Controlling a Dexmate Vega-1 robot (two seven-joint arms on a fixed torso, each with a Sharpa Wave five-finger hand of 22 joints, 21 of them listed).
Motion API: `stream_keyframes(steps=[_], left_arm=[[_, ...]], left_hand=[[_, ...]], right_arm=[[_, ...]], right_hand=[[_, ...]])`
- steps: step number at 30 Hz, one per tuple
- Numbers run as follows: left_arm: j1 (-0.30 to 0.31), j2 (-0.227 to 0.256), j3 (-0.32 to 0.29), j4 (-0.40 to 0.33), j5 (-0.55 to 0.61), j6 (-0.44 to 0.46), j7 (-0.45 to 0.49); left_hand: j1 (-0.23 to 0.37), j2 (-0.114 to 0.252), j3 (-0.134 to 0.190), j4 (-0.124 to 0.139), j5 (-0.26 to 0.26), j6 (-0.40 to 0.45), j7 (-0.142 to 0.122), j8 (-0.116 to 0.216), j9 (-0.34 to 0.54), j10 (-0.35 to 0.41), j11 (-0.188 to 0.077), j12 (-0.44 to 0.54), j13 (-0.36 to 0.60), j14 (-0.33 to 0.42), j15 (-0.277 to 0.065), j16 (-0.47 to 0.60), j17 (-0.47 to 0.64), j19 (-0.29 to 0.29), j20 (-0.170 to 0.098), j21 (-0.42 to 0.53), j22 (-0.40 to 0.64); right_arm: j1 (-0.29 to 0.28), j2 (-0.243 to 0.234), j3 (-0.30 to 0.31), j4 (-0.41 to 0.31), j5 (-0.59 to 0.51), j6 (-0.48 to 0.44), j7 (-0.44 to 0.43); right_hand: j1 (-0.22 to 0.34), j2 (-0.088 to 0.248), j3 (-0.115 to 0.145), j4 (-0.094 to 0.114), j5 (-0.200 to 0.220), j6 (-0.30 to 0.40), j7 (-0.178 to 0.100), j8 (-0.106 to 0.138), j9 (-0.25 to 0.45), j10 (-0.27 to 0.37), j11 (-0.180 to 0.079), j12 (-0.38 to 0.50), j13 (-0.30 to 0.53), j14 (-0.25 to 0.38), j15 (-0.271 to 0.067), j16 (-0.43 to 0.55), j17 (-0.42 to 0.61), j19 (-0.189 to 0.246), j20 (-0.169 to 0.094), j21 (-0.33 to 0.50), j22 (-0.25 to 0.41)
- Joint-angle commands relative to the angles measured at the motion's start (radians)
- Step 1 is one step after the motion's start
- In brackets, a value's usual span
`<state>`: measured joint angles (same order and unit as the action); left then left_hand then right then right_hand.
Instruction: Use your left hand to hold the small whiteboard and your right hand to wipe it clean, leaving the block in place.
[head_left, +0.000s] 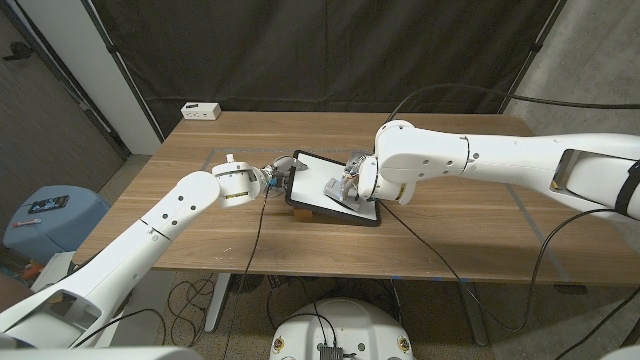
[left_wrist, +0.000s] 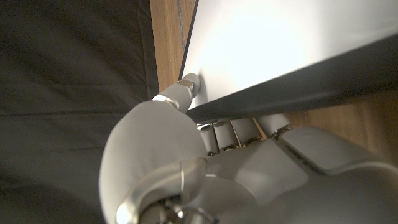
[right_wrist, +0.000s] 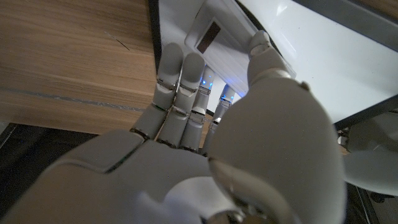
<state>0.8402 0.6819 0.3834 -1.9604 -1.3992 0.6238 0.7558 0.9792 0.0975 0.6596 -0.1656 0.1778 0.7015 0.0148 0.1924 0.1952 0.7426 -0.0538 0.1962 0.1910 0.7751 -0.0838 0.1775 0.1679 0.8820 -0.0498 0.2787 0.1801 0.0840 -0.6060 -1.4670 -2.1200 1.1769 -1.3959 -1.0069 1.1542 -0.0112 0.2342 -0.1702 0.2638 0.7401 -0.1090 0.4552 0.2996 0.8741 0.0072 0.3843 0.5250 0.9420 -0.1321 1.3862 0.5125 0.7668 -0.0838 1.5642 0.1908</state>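
Head view: one small whiteboard (head_left: 318, 182) sits tilted near the middle of the wooden table (head_left: 450, 240), its near edge apparently propped on a block (head_left: 318, 216) that is mostly hidden. The left hand (head_left: 277, 177) grips the board's left edge, thumb on the white face and fingers (left_wrist: 239, 134) beneath. The right hand (head_left: 350, 185) holds one white eraser (right_wrist: 224, 38) pressed on the board's right part. A white box (head_left: 201, 111) sits at the far left corner; bare wood lies open all round.
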Motion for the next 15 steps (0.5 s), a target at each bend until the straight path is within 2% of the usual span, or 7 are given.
stream_keyframes(steps=[1, 6, 9, 15], left_arm=[[0.009, 0.009, -0.005, -0.008, 0.004, -0.004, -0.011], [0.012, 0.011, -0.008, -0.009, 0.005, -0.008, -0.01], [0.012, 0.011, -0.009, -0.005, 0.005, -0.01, -0.021], [0.006, 0.01, -0.007, 0.001, 0.003, -0.007, -0.024]], left_hand=[[0.012, 0.002, -0.002, -0.001, 0.004, 0.004, -0.008, -0.002, 0.004, 0.005, -0.002, 0.001, 0.0, 0.0, -0.01, -0.001, 0.0, 0.0, 0.001, -0.001, 0.004], [0.012, 0.002, -0.002, -0.001, 0.004, 0.005, -0.009, -0.001, 0.004, 0.006, -0.005, 0.002, 0.0, 0.0, -0.01, -0.001, 0.0, 0.001, 0.001, -0.001, 0.004], [0.011, 0.003, -0.002, 0.0, 0.004, 0.005, -0.009, -0.001, 0.004, 0.005, -0.004, 0.001, 0.0, 0.0, -0.01, -0.001, 0.0, 0.001, 0.001, -0.001, 0.004], [0.012, 0.002, -0.002, 0.0, 0.004, 0.005, -0.009, -0.001, 0.004, 0.004, -0.006, 0.001, 0.0, 0.001, -0.01, 0.0, -0.001, 0.0, 0.001, -0.002, 0.004]], right_arm=[[-0.015, 0.026, -0.01, 0.028, 0.062, 0.0, -0.11], [-0.023, 0.027, -0.007, 0.029, 0.051, 0.0, -0.11], [-0.05, 0.023, 0.021, 0.03, 0.04, 0.0, -0.11], [-0.06, 0.023, 0.022, 0.038, 0.03, 0.0, -0.11]], right_hand=[[0.032, 0.048, 0.019, 0.012, 0.058, 0.115, 0.053, 0.0, 0.003, 0.103, -0.031, 0.026, 0.024, 0.012, -0.091, -0.006, 0.002, 0.008, -0.083, -0.002, 0.001], [0.033, 0.047, 0.02, 0.011, 0.058, 0.116, 0.052, -0.002, 0.003, 0.106, -0.033, 0.026, 0.025, 0.016, -0.091, -0.008, 0.004, 0.01, -0.085, -0.002, 0.002], [0.033, 0.047, 0.02, 0.011, 0.058, 0.121, 0.052, -0.001, 0.003, 0.107, -0.033, 0.027, 0.026, 0.019, -0.091, -0.007, 0.007, 0.01, -0.086, -0.002, 0.002], [0.033, 0.048, 0.021, 0.012, 0.058, 0.131, 0.053, 0.002, 0.003, 0.11, -0.036, 0.027, 0.028, 0.021, -0.091, -0.011, 0.008, 0.011, -0.09, -0.003, 0.002]])
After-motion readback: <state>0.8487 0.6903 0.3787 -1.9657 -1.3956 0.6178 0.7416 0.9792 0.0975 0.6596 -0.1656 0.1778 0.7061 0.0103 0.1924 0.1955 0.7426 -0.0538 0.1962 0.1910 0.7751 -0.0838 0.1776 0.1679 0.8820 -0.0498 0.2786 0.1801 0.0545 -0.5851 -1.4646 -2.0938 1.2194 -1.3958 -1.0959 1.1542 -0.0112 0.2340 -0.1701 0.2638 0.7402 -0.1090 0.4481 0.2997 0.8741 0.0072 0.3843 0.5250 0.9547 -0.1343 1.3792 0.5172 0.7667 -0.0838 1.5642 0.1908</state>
